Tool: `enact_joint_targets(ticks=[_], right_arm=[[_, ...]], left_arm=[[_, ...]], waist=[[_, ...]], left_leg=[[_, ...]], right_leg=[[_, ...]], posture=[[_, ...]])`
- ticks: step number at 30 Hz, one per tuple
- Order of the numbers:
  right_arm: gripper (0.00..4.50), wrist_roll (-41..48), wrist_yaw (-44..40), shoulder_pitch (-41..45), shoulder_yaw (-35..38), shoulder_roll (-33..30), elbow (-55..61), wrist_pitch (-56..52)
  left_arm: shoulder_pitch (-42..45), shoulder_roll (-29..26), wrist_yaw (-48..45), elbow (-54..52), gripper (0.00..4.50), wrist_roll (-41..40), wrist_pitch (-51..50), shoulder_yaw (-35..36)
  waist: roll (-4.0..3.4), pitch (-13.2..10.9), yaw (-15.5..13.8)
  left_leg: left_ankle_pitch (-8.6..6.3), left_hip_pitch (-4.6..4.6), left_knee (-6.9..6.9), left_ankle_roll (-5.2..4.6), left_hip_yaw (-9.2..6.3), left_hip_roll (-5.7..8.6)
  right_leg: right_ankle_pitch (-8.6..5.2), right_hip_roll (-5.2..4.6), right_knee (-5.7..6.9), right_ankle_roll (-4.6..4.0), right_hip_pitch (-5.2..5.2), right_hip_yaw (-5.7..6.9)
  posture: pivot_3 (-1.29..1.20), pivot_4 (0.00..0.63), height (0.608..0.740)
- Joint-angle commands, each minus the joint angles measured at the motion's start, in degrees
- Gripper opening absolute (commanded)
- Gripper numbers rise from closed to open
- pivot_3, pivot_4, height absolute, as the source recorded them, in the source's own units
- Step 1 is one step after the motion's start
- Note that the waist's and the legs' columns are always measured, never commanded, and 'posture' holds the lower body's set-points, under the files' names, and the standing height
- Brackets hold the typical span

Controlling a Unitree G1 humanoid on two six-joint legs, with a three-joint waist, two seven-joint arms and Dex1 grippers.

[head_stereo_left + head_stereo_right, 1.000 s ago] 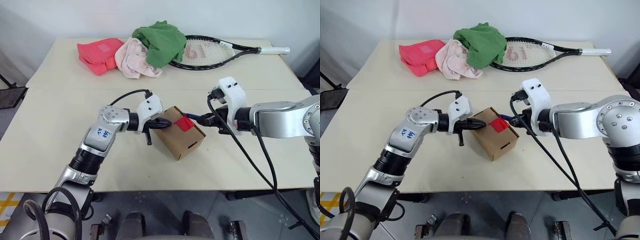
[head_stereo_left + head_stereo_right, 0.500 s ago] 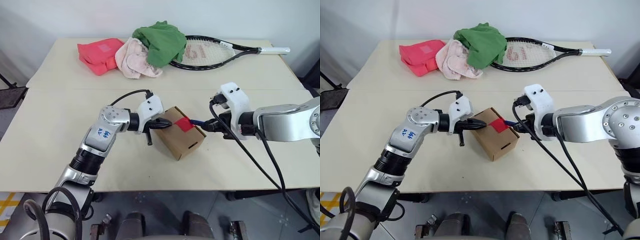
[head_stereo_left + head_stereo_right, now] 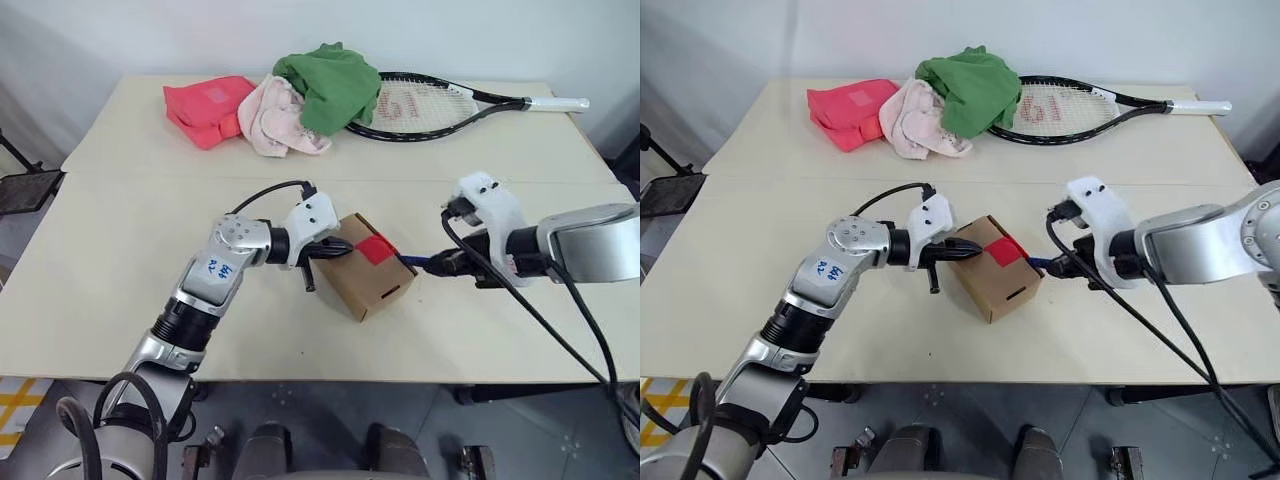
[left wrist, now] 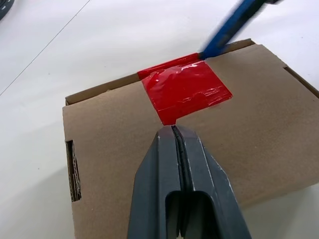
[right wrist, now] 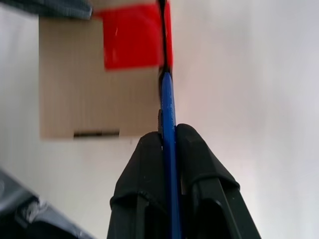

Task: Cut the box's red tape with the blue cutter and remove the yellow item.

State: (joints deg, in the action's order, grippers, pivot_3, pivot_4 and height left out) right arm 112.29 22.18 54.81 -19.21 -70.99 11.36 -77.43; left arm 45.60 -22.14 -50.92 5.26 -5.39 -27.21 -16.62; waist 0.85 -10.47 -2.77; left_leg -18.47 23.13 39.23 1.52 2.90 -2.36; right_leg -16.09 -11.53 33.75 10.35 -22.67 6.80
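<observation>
The box [image 3: 372,285] lies tilted on the table's middle, its red tape [image 3: 376,248] on top. My left gripper [image 3: 336,247] is shut, its tips pressing on the cardboard [image 4: 99,149] just short of the red tape [image 4: 185,91]. My right gripper [image 3: 447,265] is shut on the blue cutter [image 3: 415,262], right of the box. The blue cutter [image 5: 167,99] points at the tape's edge [image 5: 130,42], where a dark slit runs through the red. The yellow item is hidden.
At the table's far side lie a pink-red cloth [image 3: 205,105], a pale pink cloth [image 3: 275,118], a green cloth [image 3: 328,80] and a tennis racket [image 3: 432,100]. A seam [image 3: 150,176] crosses the tabletop behind the box.
My right gripper has drawn back to the right with the cutter, along the box's right edge, from the tape's far end to its near end. The left gripper stays pressed on the box. The camera shifted slightly.
</observation>
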Motion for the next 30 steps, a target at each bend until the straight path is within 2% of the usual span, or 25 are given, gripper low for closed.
enact_joint_targets(ticks=[1,6,9,10,12,14,16,18,19,20,23,25,27,30], right_arm=[[0.10,0.71,-4.75,-0.51,1.33,-4.52,1.99,0.50],[0.10,0.71,-14.04,0.49,4.72,-11.15,3.74,1.42],[0.10,0.71,-25.21,2.28,9.42,-16.67,2.98,0.09],[0.10,0.71,-27.38,0.93,11.45,-18.31,2.32,0.50],[0.10,0.71,-24.81,-5.85,17.24,-21.11,0.71,3.07],[0.10,-0.44,-20.94,-15.10,25.97,-19.04,0.23,6.53],[0.10,-6.34,-20.06,-24.71,35.82,-12.90,1.05,9.32],[0.10,-17.72,-21.96,-34.18,42.79,-4.61,1.85,15.53],[0.10,-24.40,-24.94,-38.25,44.06,-2.10,2.37,18.78],[0.10,-32.27,-28.67,-42.51,44.13,-0.23,2.20,23.18],[0.10,-48.27,-37.54,-49.31,41.54,3.48,-0.91,33.79],[0.10,-58.02,-41.30,-50.05,38.18,7.26,-6.57,42.04],[0.10,-63.75,-43.94,-48.34,36.54,11.50,-12.41,47.27],[0.10,-71.92,-50.44,-47.42,33.01,13.56,-18.32,52.52]], left_arm=[[-1.03,0.65,-0.56,2.36,0.00,1.32,0.12,-2.28],[-0.52,0.98,-1.01,3.26,0.00,1.43,1.51,-2.26],[-0.46,0.39,-1.93,3.61,0.00,0.92,3.01,-1.46],[-0.58,0.10,-2.50,3.67,0.00,0.54,3.71,-1.06],[-0.67,-0.88,-4.34,3.31,0.00,-0.82,4.08,0.11],[-0.30,-1.62,-5.35,3.07,0.00,-2.19,3.51,1.72],[0.23,-2.31,-6.89,2.95,0.00,-3.69,4.46,3.23],[1.15,-3.04,-8.69,2.23,0.00,-6.72,3.27,6.12],[1.51,-3.54,-9.60,1.94,0.00,-8.13,2.56,7.34],[1.74,-4.36,-10.35,1.69,0.00,-9.19,2.12,8.50],[1.17,-7.30,-12.76,0.81,0.00,-11.50,2.04,10.95],[-0.42,-9.75,-14.22,-0.62,0.00,-12.87,2.34,12.75],[-2.13,-11.33,-14.16,-2.02,0.00,-13.86,1.92,14.39],[-5.37,-12.75,-12.83,-4.91,0.00,-15.32,0.42,16.64]], waist=[[0.00,0.00,-0.11],[-0.01,0.00,-0.34],[-0.02,0.00,-0.36],[-0.02,0.00,-0.36],[0.04,0.03,-0.33],[0.20,0.08,-0.25],[0.23,0.10,-0.02],[0.24,0.09,-0.14],[0.23,0.09,-0.18],[0.19,0.08,-0.27],[0.12,0.06,-0.23],[0.12,0.06,0.00],[0.12,0.06,0.48],[0.04,0.06,1.42]], left_leg=[[0.00,0.00,0.00,0.00,0.00,0.00],[0.00,0.01,0.03,0.00,0.00,0.00],[0.00,0.02,0.04,0.00,0.01,0.00],[0.00,0.02,0.03,0.00,0.01,0.00],[-0.01,0.02,0.00,0.00,0.00,0.00],[-0.01,0.02,0.00,-0.01,0.03,0.00],[-0.01,0.01,0.06,-0.01,0.11,-0.02],[0.00,0.02,0.13,-0.02,0.16,-0.06],[0.00,0.04,0.19,-0.02,0.16,-0.11],[0.00,0.04,0.21,-0.02,0.16,-0.11],[0.00,0.07,0.21,-0.02,0.19,-0.10],[0.00,0.06,0.20,-0.02,0.22,-0.10],[0.00,0.01,0.20,-0.02,0.24,-0.10],[0.00,-0.03,0.18,-0.01,0.24,-0.10]], right_leg=[[0.00,0.00,0.00,0.00,0.00,0.00],[0.01,0.00,-0.01,-0.01,0.00,0.00],[0.01,0.00,-0.01,-0.01,-0.01,-0.01],[0.01,0.00,-0.02,-0.02,-0.02,-0.01],[0.01,0.01,-0.05,-0.02,-0.01,0.00],[0.01,0.00,-0.06,-0.02,0.01,0.00],[0.07,-0.02,-0.05,-0.06,0.01,0.04],[0.12,-0.01,0.01,-0.08,-0.02,0.06],[0.13,0.01,0.07,-0.08,-0.05,0.08],[0.13,0.00,0.09,-0.08,-0.06,0.08],[0.13,0.00,0.09,-0.08,-0.10,0.05],[0.13,0.00,0.08,-0.08,-0.10,0.04],[0.14,0.00,0.09,-0.07,-0.10,0.03],[0.14,0.00,0.12,-0.07,-0.08,0.02]], posture=[[0.00,0.150,0.740],[0.00,0.150,0.740],[0.00,0.150,0.740],[0.00,0.150,0.740],[0.00,0.150,0.740],[0.00,0.150,0.740],[0.00,0.150,0.740],[0.00,0.150,0.740],[0.00,0.150,0.740],[0.00,0.150,0.740],[0.00,0.150,0.740],[0.00,0.150,0.740],[0.00,0.150,0.740],[0.00,0.150,0.740]])
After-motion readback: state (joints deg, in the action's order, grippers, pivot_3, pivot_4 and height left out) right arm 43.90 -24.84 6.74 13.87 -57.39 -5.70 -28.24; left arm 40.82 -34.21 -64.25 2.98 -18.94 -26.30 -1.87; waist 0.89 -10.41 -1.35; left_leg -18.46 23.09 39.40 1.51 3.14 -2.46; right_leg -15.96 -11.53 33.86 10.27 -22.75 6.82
